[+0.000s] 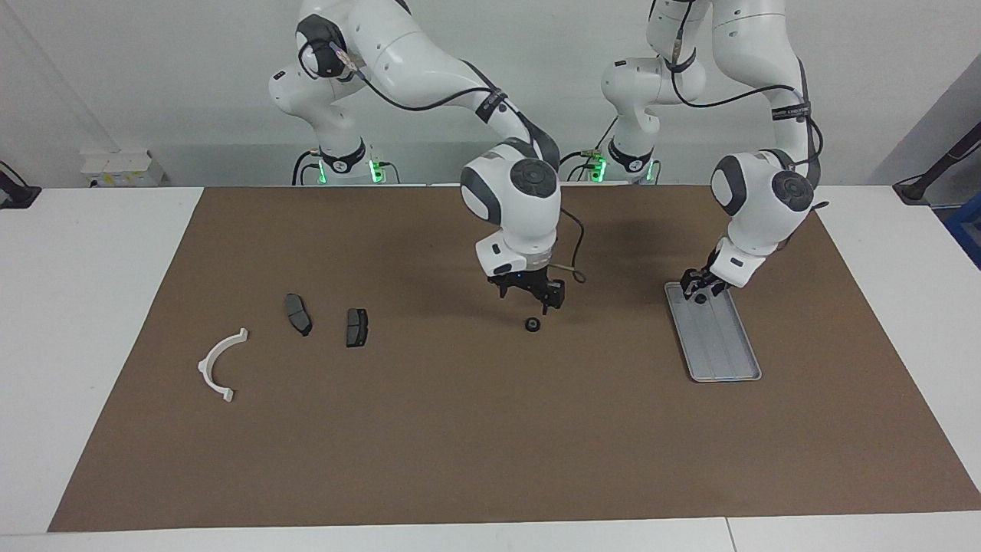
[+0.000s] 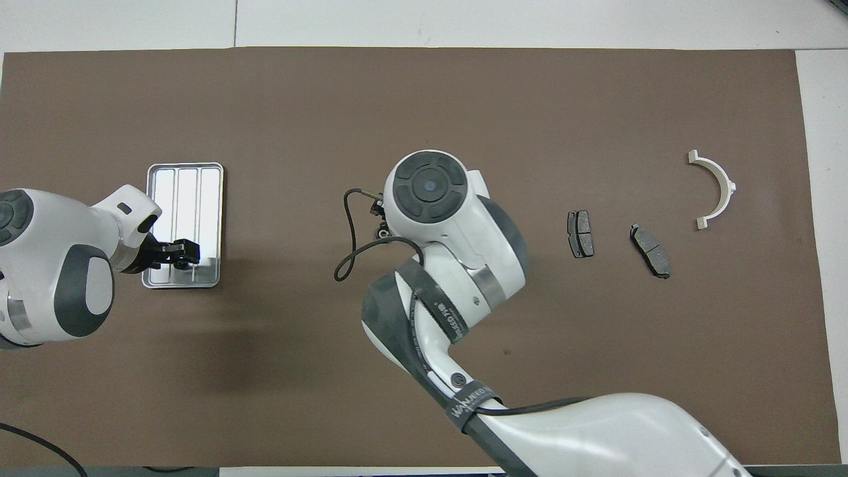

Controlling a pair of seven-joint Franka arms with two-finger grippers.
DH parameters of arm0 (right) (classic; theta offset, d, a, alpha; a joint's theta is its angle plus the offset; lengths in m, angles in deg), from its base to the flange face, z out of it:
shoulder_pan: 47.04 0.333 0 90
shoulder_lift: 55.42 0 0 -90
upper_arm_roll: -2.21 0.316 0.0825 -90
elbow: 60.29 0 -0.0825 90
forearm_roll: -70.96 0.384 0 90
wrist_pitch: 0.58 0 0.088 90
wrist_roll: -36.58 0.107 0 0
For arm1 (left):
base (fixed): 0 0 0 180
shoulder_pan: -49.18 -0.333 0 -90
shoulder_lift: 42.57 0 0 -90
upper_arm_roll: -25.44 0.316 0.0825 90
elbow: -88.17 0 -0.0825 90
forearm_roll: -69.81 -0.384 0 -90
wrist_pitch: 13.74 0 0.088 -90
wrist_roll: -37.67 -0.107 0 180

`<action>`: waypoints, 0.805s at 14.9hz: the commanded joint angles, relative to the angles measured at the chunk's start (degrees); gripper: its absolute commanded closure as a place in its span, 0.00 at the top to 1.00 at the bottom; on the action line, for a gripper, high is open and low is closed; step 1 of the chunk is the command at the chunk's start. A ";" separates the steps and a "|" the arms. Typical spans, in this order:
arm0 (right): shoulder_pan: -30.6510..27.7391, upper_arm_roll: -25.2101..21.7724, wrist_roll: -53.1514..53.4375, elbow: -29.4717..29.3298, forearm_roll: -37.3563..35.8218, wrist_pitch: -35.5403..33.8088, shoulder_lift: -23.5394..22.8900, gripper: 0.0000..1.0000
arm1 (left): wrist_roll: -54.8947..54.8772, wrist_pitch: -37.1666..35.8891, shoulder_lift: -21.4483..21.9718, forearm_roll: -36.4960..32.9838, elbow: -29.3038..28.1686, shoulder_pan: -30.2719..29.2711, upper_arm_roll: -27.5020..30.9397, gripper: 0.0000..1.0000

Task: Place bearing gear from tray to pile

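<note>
The silver-grey tray [image 1: 724, 349] lies toward the left arm's end of the mat, and also shows in the overhead view [image 2: 185, 189]. My left gripper [image 1: 698, 294] is low over the tray's end nearest the robots [image 2: 180, 256] and covers the spot where a small black gear lay. A second small black bearing gear [image 1: 532, 324] lies on the mat's middle. My right gripper [image 1: 529, 300] hangs open just above it and hides most of it from overhead. The pile is a white bracket [image 1: 220, 365] and two brake pads [image 1: 298, 313] [image 1: 356, 326] toward the right arm's end.
A brown mat [image 1: 490, 445] covers the table. The bracket [image 2: 715, 189] and both pads [image 2: 580, 233] [image 2: 650, 250] show in the overhead view. A loose black cable [image 2: 348, 258] hangs from the right wrist.
</note>
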 commanded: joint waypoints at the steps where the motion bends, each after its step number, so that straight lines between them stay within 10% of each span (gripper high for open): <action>1: 0.96 -0.35 0.85 -6.96 -2.75 -1.98 -5.13 1.00 | -0.20 2.87 0.96 -0.55 -2.59 -0.22 -0.14 0.63; 12: 0.44 0.00 0.76 -6.70 -4.44 -1.10 -7.08 0.99 | -0.02 3.22 0.26 -0.55 -2.59 -0.22 -0.22 0.48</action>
